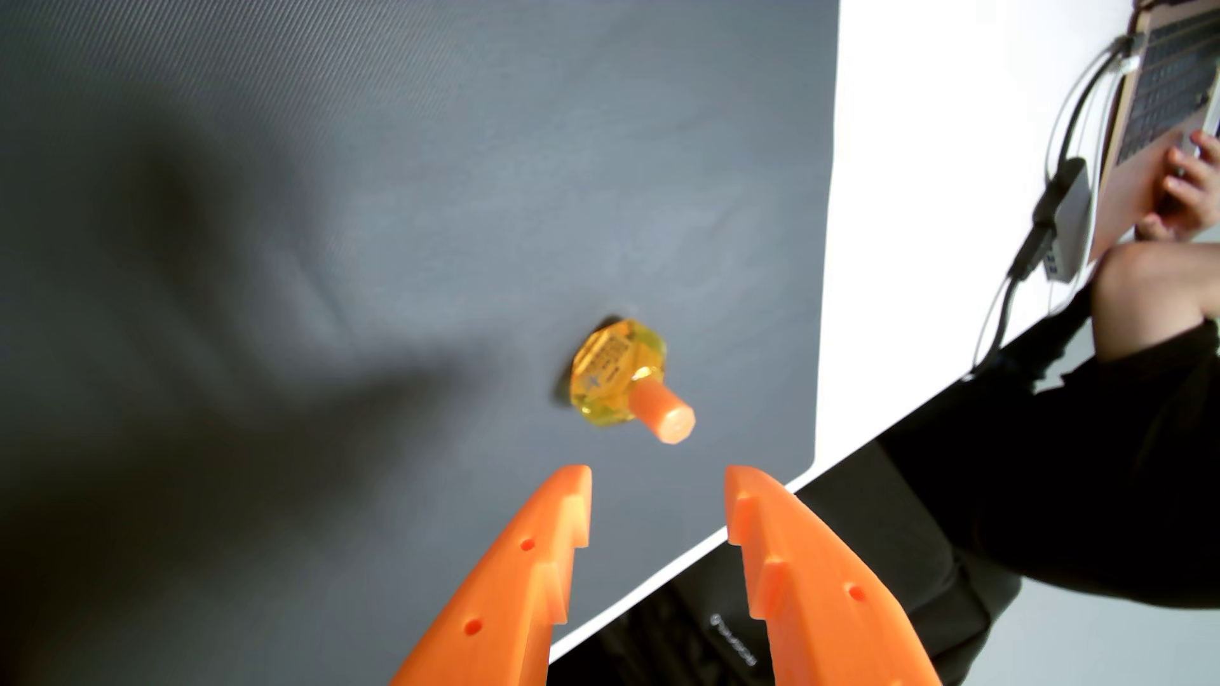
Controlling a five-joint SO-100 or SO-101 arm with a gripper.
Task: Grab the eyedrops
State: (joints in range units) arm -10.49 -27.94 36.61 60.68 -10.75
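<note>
In the wrist view the orange gripper [658,471] comes in from the bottom edge, its two notched fingers [528,567] only partly open with nothing between them; the tips hover above a grey mat [330,198], just short of the eyedrops bottle [610,369]. The bottle, yellow and translucent with a printed label, stands on the mat with its orange cap [663,412] leaning toward the camera, a little beyond the gap between the fingertips and roughly in line with it; bottle and fingers are apart, not touching. A broad soft shadow lies across the mat to the left. To the right the mat ends at a white table [924,198], whose edge runs diagonally; beyond it, at the upper right, a person's hand [1182,178] rests on a laptop [1162,86], with a small grey adapter [1069,218] and cables [1083,86] beside it.
</note>
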